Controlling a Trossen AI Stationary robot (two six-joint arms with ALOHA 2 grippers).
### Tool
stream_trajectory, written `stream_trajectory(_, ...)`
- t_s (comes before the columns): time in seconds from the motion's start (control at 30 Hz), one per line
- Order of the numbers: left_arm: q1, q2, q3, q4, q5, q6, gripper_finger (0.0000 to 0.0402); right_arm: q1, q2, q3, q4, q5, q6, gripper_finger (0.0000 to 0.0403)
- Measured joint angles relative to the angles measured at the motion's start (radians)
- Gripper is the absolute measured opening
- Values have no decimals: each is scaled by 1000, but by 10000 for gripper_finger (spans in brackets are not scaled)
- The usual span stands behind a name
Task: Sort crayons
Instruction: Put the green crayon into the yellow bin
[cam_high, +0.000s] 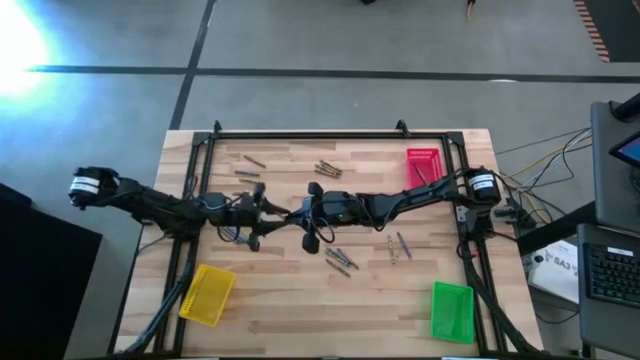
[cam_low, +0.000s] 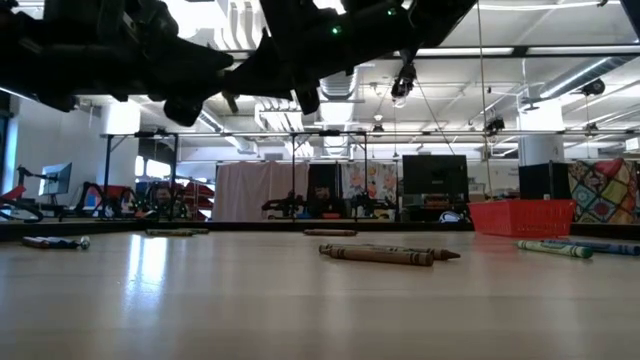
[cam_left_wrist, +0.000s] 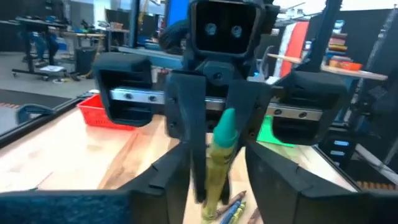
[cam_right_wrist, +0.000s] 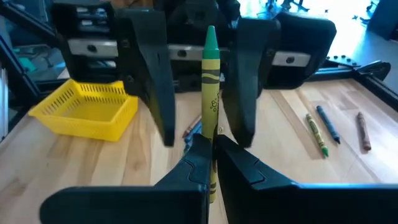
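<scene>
Above the middle of the table, a green crayon (cam_right_wrist: 209, 93) stands upright, its lower end clamped between the closed fingers of the right gripper (cam_right_wrist: 211, 155). Facing it, the left gripper (cam_left_wrist: 214, 180) has its two fingers parted on either side of the same crayon (cam_left_wrist: 221, 155); whether they touch it cannot be told. From overhead, both grippers meet near the table's centre (cam_high: 290, 215), and the crayon itself is hidden between the dark arms. Loose crayons (cam_high: 342, 260) lie on the wood (cam_high: 300, 300) just beside the grippers, with others (cam_high: 328, 169) nearer the far edge. A red tray (cam_high: 421, 165) sits at the far right, a yellow tray (cam_high: 206, 294) at the near left, a green tray (cam_high: 451, 310) at the near right.
</scene>
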Motion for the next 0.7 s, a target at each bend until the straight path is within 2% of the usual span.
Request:
stream_trajectory(0.23,1,-34,3,-26,23,7,18,0,0,0,-13,-7,27,14)
stream_trajectory(0.33,0,-69,3,-101,6,18,10,1,0,0,-17,-2,37,27)
stream_trajectory(0.53,-1,-178,2,-298,-95,-2,4,0,-15,-1,-47,29,39,72)
stream_trajectory(0.63,-7,-279,35,-504,-103,-61,2,0,-27,0,-65,85,40,93)
stream_trajectory(0.7,-20,-344,111,-769,-102,-107,2,0,-34,0,-98,117,38,103)
